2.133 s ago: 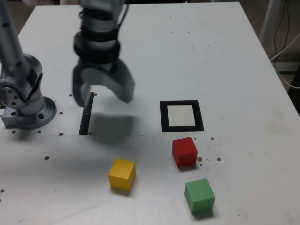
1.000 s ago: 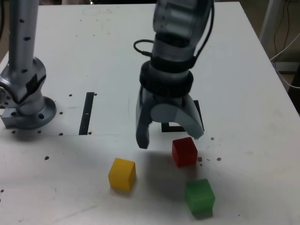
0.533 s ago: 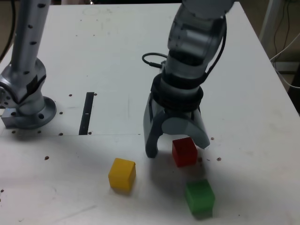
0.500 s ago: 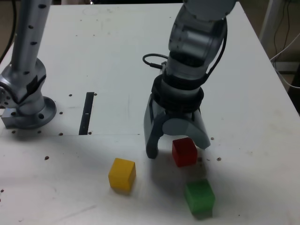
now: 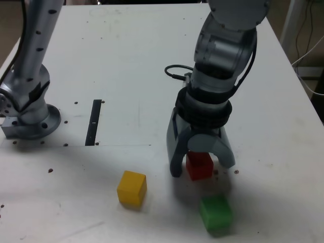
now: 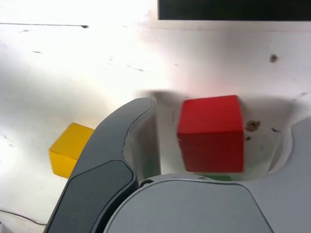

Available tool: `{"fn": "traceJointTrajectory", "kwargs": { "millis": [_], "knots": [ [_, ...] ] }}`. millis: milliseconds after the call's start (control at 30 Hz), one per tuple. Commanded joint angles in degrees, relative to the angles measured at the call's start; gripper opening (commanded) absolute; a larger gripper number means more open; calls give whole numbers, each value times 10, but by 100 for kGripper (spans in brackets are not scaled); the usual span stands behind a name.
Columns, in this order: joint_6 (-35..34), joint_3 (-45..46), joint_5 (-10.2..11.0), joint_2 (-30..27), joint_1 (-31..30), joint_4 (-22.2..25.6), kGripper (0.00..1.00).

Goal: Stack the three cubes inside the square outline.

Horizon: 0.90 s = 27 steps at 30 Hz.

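Clearly, the gripper (image 5: 202, 167) had its curved fingers apart around the red cube (image 5: 199, 166), with the wrist view showing bare table on both sides of the block and no grip on it. With 12 o'clock at the exterior view's far edge, the green cube (image 5: 216, 213) sat between 5 and 6 o'clock from the red one, and the yellow cube (image 5: 131, 189) lay between 8 and 9 o'clock. All three rested on the white table (image 5: 66, 202), none stacked. The arm hid the square outline in the exterior view; a black border (image 6: 235, 9) in the wrist view was probably its near edge, at roughly 12 o'clock from the red cube.

Judging from that, the step in hand was the first grasp, and the likeliest trouble was an uneven one. The red cube's faces looked slightly turned against the fingers, so one pad might have met it first and pushed or twisted it before the other arrived. Too shallow a descent could have left the pads pinching only the upper edges, inviting a slip during the lift; too deep a one risked scraping the tabletop. The green cube was near enough that a sideways drift towards 5 o'clock could have nudged it. A crooked grip would then have carried over into a skewed base, making the cubes above liable to topple.
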Motion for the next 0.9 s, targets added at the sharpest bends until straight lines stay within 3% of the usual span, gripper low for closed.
{"fn": "traceJointTrajectory", "kwargs": {
  "millis": [0,133,267,367,867],
  "knots": [
    [-1,-7,-2,8,-1,1,78],
    [-1,-12,-3,13,-1,1,65],
    [-1,-13,1,16,-1,-8,43],
    [-1,-12,4,15,-1,-16,33],
    [2,-9,10,8,-1,-13,31]
  ]
}}
